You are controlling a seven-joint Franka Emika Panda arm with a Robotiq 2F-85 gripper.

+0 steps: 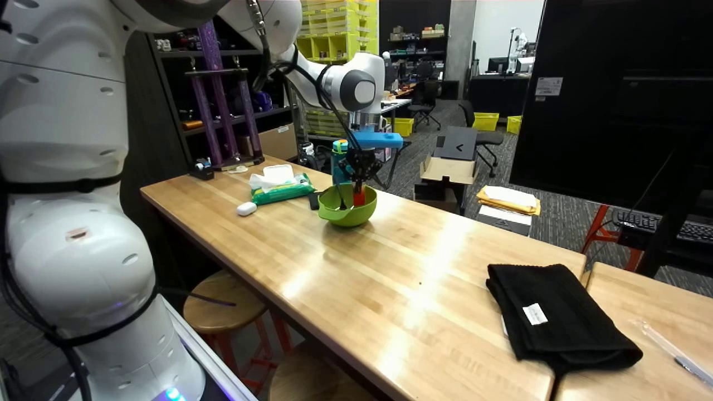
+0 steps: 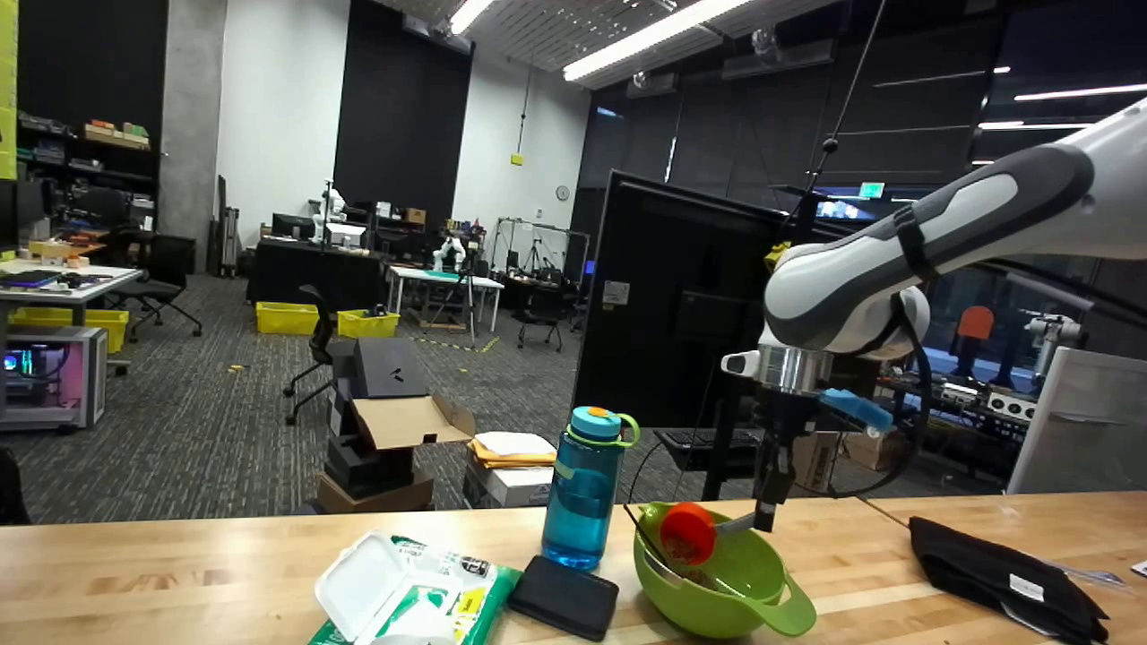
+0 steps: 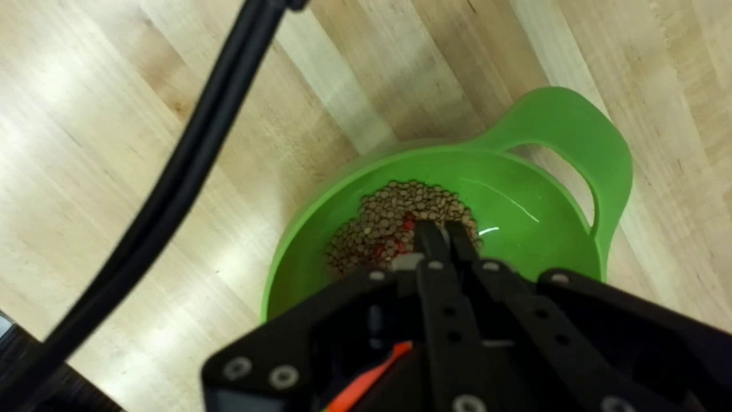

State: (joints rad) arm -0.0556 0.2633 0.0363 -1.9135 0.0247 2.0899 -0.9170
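Over the table's (image 1: 356,289) near end lies a folded black cloth (image 1: 568,328). Farther along, toward the edge opposite the stools (image 1: 223,306), stands a green bowl (image 1: 351,217) of lentils (image 3: 394,214). At its mouth the gripper (image 2: 764,517) pinches the grey handle (image 2: 735,525) of a tilted red scoop (image 2: 688,531). Beyond sit a green wipes pack (image 1: 281,191) and, near that edge, a blue bottle (image 1: 338,161).

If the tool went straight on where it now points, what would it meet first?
Probably the brown grains in the green bowl beneath the tool, or the bowl itself; depth is unclear.
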